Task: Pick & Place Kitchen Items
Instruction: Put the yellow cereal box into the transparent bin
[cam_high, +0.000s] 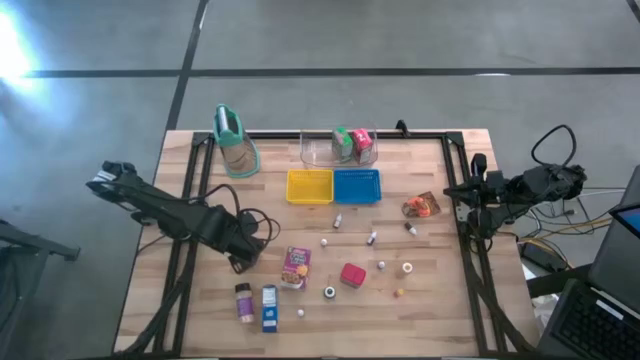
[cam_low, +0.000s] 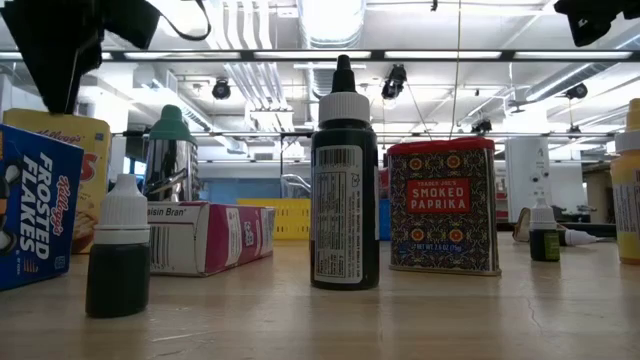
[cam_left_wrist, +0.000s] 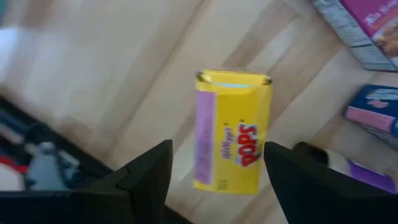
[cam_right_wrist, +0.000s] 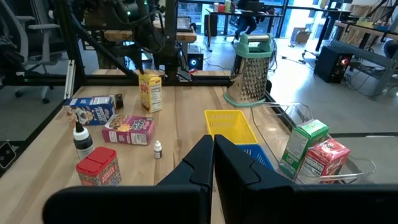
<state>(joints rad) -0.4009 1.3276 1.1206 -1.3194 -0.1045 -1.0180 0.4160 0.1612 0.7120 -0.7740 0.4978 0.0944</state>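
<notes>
A yellow Pops carton stands upright on its base on the table's left near part. It also shows behind the blue Frosted Flakes carton. My left gripper is open and hangs above the yellow carton, one finger to each side of it. A pink carton lies flat on the table. The red paprika tin stands on its base, and the orange pouch lies to the right. My right gripper is shut and waits at the table's right edge.
A clear bin at the far edge holds a green carton and a red one. Yellow tray and blue tray sit in front of it. A grater with a teal top stands far left. Small dropper bottles and a spice jar are scattered about.
</notes>
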